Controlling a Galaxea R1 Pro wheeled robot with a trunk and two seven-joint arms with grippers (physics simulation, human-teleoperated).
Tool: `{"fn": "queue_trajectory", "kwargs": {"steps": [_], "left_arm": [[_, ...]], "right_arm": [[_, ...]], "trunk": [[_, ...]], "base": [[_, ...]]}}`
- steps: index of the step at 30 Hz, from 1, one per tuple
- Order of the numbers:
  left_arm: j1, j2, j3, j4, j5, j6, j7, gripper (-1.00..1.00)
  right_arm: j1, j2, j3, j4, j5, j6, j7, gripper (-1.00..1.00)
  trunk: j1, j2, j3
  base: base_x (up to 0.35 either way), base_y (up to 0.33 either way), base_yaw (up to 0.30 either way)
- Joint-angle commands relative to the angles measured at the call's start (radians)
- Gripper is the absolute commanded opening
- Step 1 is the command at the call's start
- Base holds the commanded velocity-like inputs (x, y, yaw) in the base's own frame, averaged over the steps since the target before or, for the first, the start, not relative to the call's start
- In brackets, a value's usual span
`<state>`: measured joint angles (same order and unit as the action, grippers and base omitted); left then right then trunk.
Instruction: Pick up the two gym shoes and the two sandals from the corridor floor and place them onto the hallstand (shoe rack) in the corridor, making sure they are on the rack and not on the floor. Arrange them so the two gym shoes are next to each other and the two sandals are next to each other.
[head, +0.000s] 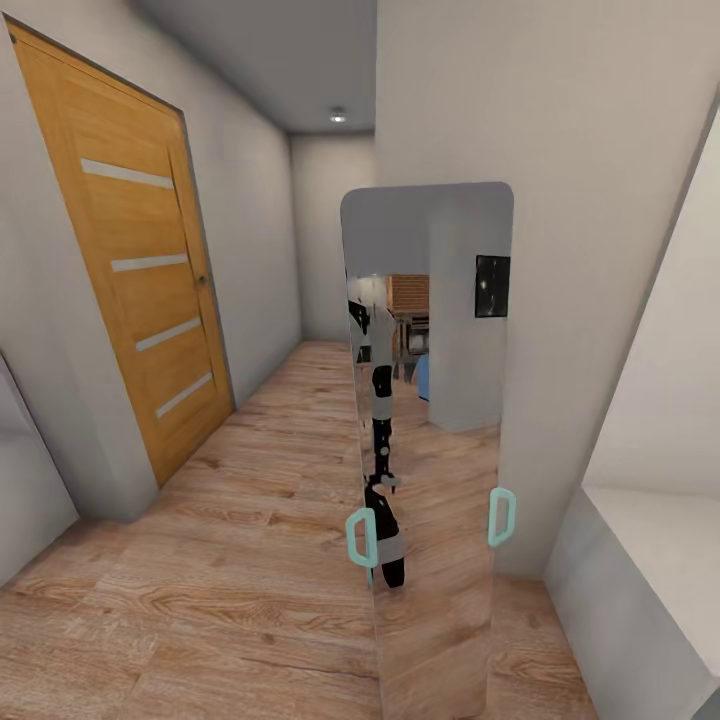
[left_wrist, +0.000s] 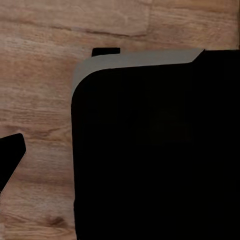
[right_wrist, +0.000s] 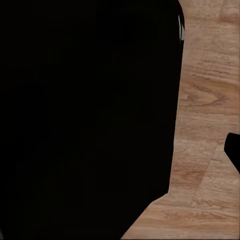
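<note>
The gym shoes and the sandals are out of view. The corridor floor (head: 230, 600) of light brown wood planks runs ahead of me. At the lower right edge, part of a light-grey bench unit, the hallstand (head: 640, 570), shows its top and side. In the left wrist view a large black body with a grey rim (left_wrist: 135, 60) covers most of the floor (left_wrist: 35, 100), and a dark tip (left_wrist: 11, 155) pokes in at the edge. The right wrist view has a similar black mass (right_wrist: 85, 120) over the floor (right_wrist: 205, 125), with a dark tip (right_wrist: 233, 150) at the edge. Neither view shows both fingers.
A tall frameless mirror (head: 440, 420) stands just ahead, right of centre, with teal brackets (head: 360, 536) on its sides and a reflection of a dark robot. An orange wooden door (head: 140, 270), shut, is on the left wall. The corridor continues along the mirror's left side.
</note>
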<state>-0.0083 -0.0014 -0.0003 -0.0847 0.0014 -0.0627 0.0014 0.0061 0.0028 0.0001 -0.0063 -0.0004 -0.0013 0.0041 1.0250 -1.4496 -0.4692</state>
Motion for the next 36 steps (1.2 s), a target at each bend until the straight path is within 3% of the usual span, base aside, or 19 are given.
{"fn": "queue_trajectory", "kwargs": {"steps": [1,14,36], "left_arm": [[0.0,0.001,0.0,-0.005,0.0,-0.009,0.0,1.0],[-0.002,0.033,0.002,-0.076,0.01,-0.082,0.053,1.0],[-0.02,0.016,-0.003,-0.2,0.008,-0.205,0.066,1.0]], "right_arm": [[0.0,0.0,-0.001,0.005,-0.001,0.0,0.0,1.0],[0.0,-0.001,0.004,-0.019,0.024,0.0,0.0,1.0],[0.0,-0.004,0.003,-0.143,0.037,0.0,0.004,1.0]], "trunk": [[0.0,0.0,-0.001],[0.0,0.0,-0.001],[0.0,0.0,-0.001]], "base": [[0.0,0.0,0.0],[0.0,0.0,0.0],[0.0,0.0,0.0]]}}
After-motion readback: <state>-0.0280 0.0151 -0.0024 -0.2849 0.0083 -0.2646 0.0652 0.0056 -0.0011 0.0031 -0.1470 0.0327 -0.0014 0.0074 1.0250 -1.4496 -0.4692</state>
